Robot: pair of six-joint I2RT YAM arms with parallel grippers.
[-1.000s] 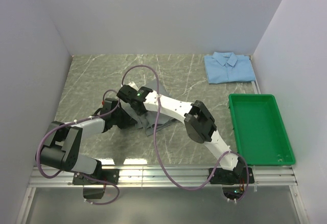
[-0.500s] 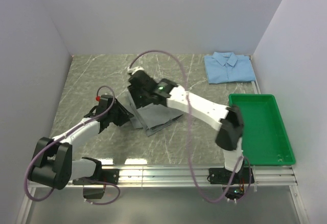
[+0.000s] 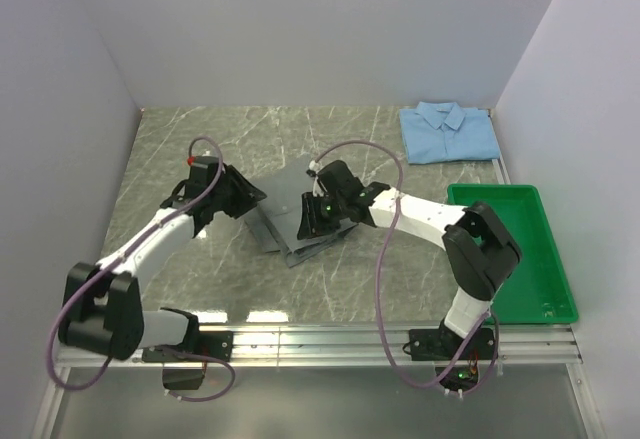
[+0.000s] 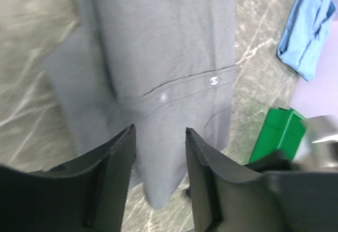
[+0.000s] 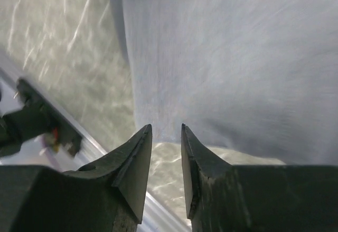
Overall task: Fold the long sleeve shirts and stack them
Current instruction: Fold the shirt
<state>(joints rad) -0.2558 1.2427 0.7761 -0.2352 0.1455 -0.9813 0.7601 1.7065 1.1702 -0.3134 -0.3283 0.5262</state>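
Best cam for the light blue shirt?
Top external: the light blue shirt shows whole, folded, collar visible, at the far right. Left wrist catches only a blurred edge of it; right wrist shows none.

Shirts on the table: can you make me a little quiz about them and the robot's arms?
1. True or false: the light blue shirt lies inside the green tray.
2. Which shirt is right by the left gripper and the right gripper? A the grey shirt, B the light blue shirt, C neither.
3. Fill in: in the top view, the grey shirt lies to the ___ of the light blue shirt.
Key: 1 false, it lies on the table behind the tray. 2 A. 3 left.
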